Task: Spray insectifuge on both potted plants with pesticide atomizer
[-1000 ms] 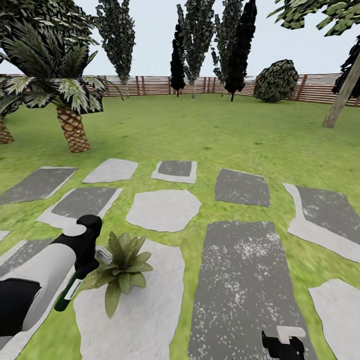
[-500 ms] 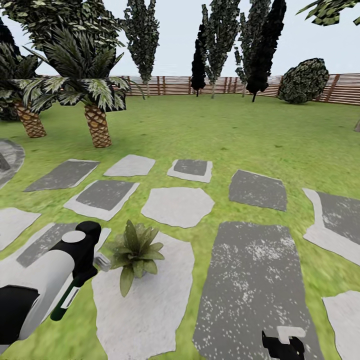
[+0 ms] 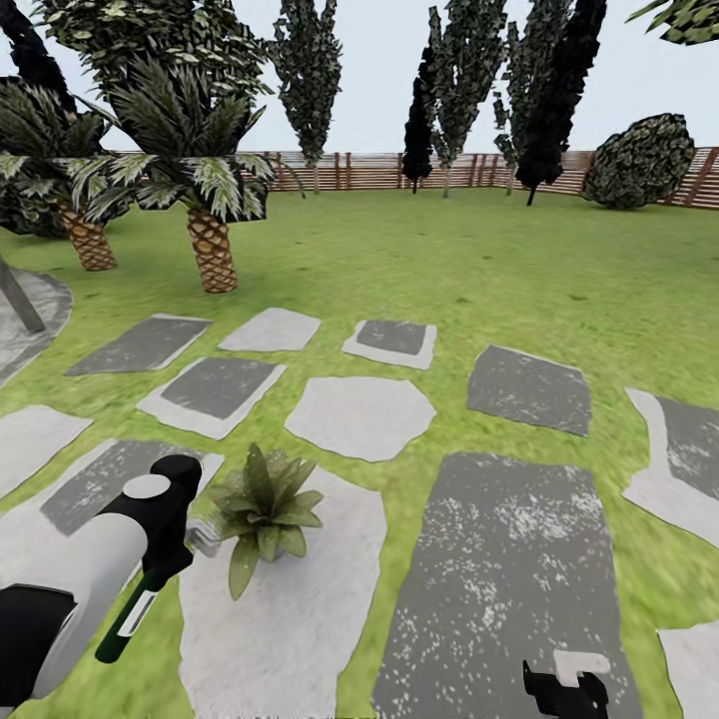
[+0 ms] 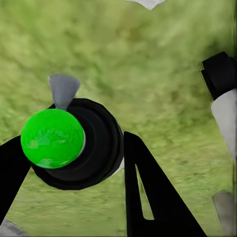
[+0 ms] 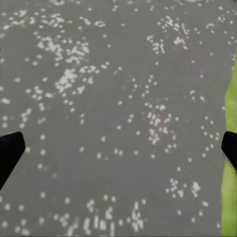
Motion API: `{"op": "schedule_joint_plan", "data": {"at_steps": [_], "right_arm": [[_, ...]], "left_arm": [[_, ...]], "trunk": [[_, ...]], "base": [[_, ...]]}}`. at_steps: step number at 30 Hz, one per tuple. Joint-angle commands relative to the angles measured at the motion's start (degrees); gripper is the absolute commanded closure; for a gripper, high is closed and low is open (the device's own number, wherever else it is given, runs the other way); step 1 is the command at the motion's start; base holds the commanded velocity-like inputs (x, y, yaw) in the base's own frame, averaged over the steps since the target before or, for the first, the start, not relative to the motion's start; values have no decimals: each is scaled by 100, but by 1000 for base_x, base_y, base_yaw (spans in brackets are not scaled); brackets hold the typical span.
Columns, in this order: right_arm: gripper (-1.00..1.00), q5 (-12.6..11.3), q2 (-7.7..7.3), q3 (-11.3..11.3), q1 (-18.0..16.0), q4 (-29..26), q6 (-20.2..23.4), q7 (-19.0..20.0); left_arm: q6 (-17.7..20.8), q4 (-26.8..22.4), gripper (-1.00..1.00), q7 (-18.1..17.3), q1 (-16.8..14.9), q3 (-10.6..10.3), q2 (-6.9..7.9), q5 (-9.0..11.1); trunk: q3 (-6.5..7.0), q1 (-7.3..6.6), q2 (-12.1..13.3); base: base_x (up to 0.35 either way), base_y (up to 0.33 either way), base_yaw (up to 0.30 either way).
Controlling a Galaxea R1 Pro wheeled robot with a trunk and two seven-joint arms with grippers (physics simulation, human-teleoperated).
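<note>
The left tool (image 4: 84, 163) is clenched on the slim whitish pesticide atomizer with dark ends and a bright green cap (image 4: 53, 138), its black fingers (image 4: 148, 192) pressed to either side of the dark collar. From the head camera the bottle (image 3: 135, 617) slants down below the left arm, just beside the small rosette of spiky green leaves (image 3: 262, 504) standing on a pale grey stepping stone (image 3: 290, 609).

To spray well, I'd judge the nozzle should be turned toward the rosette's crown and swept across it so every leaf is wetted, keeping the squeeze steady so the bottle does not slip.

The plant's pot is hidden under its leaves, so I cannot tell what it holds besides the plant. The right tool (image 3: 565, 691) hangs released over a dark speckled slab (image 5: 118, 118), its fingers wide apart with nothing between them.
</note>
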Motion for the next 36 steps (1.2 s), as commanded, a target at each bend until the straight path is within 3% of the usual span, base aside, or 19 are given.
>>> {"op": "schedule_joint_plan", "data": {"at_steps": [1,5,7,14,16,17,18,19,21,22,26,36], "right_arm": [[-100,-57,-1,51,-1,1,-15,-7],[-100,-57,-1,51,-1,1,-15,-5],[-100,-57,-1,51,-1,1,-15,-8],[-100,-54,-35,51,-1,10,-15,-5],[-100,-51,-36,51,-1,10,-15,-5],[-100,-51,-36,51,-1,10,-15,-5],[-100,-54,-32,51,-1,7,-15,-5],[-100,-56,-29,51,-1,3,-15,-5],[-100,-57,-27,51,-1,0,-15,-5],[-100,-57,-27,51,-1,-4,-15,-5],[-100,-57,-10,51,-1,-7,-15,-9],[-100,-57,-2,51,-1,-2,-15,-6]], "left_arm": [[65,-5,100,-56,13,-26,2,-29],[72,-5,100,-56,41,48,-25,-10],[72,-3,100,-56,107,262,-44,-7],[81,-6,100,-56,470,291,-57,99],[78,-7,100,-56,566,291,-85,228],[75,-12,100,-56,602,292,-96,386],[73,-71,100,458,636,456,-105,938],[73,-85,100,904,644,656,-113,1248],[72,-51,100,1369,650,844,-115,1618],[72,-29,100,1471,664,875,-113,1702],[68,-3,100,1527,682,900,-108,1803],[72,20,100,1526,689,905,-121,1835]], "trunk": [[-5,-2,-2],[-5,-2,-2],[-5,-2,-2],[-5,-2,-2],[-5,-2,-2],[-5,-2,-2],[-5,-2,-2],[-5,-2,-2],[-5,-2,-2],[-6,-2,-2],[-21,-2,-2],[-44,-2,-2]], "base": [[-97,-229,276],[-169,-229,278],[-86,-217,237],[70,-48,17],[4,-2,0],[2,-1,0],[0,0,0],[0,0,0],[0,0,0],[0,0,42],[20,-7,157],[216,-147,98]]}}
